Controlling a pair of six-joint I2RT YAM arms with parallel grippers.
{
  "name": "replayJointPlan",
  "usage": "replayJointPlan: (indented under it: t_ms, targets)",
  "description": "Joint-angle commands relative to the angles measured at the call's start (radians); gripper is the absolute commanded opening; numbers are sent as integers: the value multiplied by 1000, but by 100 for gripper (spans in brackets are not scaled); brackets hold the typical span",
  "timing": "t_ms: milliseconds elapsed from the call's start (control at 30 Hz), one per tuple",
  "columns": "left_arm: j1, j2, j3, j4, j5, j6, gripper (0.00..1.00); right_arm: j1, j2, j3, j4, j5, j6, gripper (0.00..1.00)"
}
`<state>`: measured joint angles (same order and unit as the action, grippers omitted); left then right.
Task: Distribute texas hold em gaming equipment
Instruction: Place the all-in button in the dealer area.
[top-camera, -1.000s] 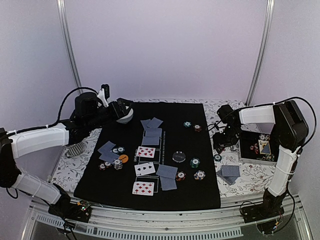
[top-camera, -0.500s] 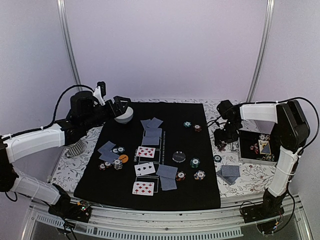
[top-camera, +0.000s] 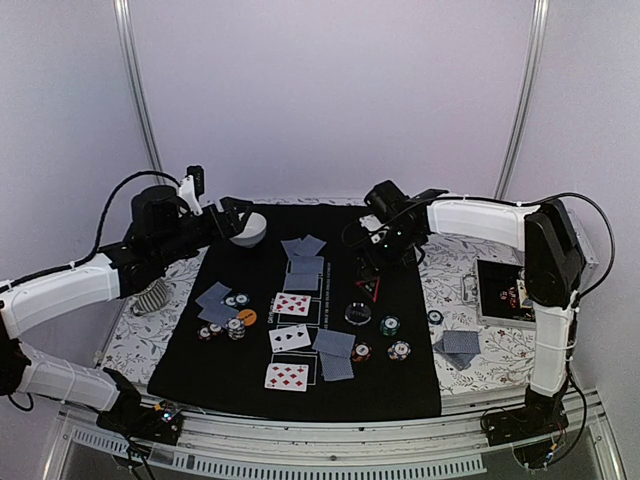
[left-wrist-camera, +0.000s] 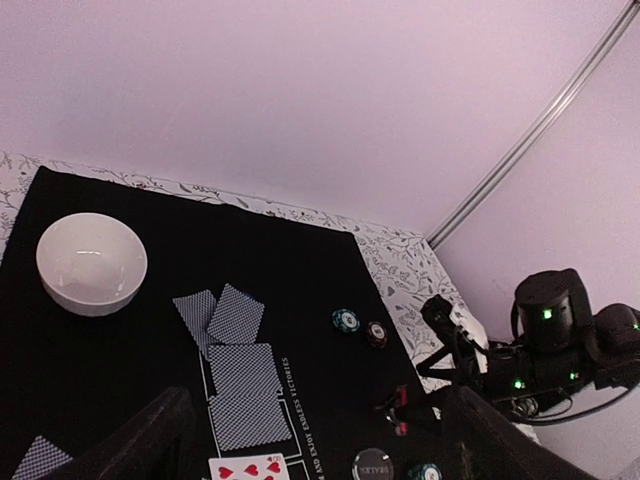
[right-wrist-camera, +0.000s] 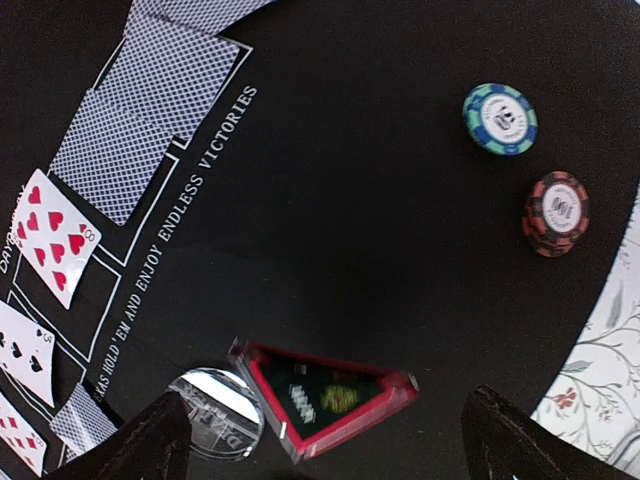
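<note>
Your right gripper (right-wrist-camera: 326, 420) stands released. The black-red triangle (right-wrist-camera: 330, 398) sits between its fingers, touching neither, its print blurred. The round button disc (right-wrist-camera: 215, 412) just left is partly hidden. Your left gripper (left-wrist-camera: 315, 405), also released, shows only dark finger edges.

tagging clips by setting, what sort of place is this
Probably a lab robot cell dressed as a poker table: plain lilac walls with metal corner rails, a black cloth mat with printed card boxes, and grey-blue-backed playing cards.

2 arms (top-camera: 75, 285) — white shells, black joints, looping black cables (top-camera: 110, 205)
</note>
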<state>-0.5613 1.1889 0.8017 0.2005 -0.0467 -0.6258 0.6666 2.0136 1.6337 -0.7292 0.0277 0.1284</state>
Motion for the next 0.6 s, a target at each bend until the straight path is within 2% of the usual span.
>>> replayJointPlan:
  t_ms: [0, 200, 300, 433, 500, 567]
  targets:
    - [-3, -27, -16, -38, -2, 41, 88, 5, 25, 52, -41, 13, -1, 99]
    - [3, -36, -5, -58, 13, 74, 89, 3, -104, 40, -55, 35, -15, 99]
    - [4, -43, -2, -73, 14, 92, 89, -22, -195, -22, -48, -20, -24, 99]
    - [6, -35, -9, -82, 21, 104, 90, -80, -259, -138, -33, -279, -33, 99]
    - [10, 1, -1, -47, 46, 109, 92, -103, -226, -94, -8, -429, -51, 99]
    - [30, 83, 68, -20, 124, 120, 93, -142, -164, 24, 29, -604, -68, 99]
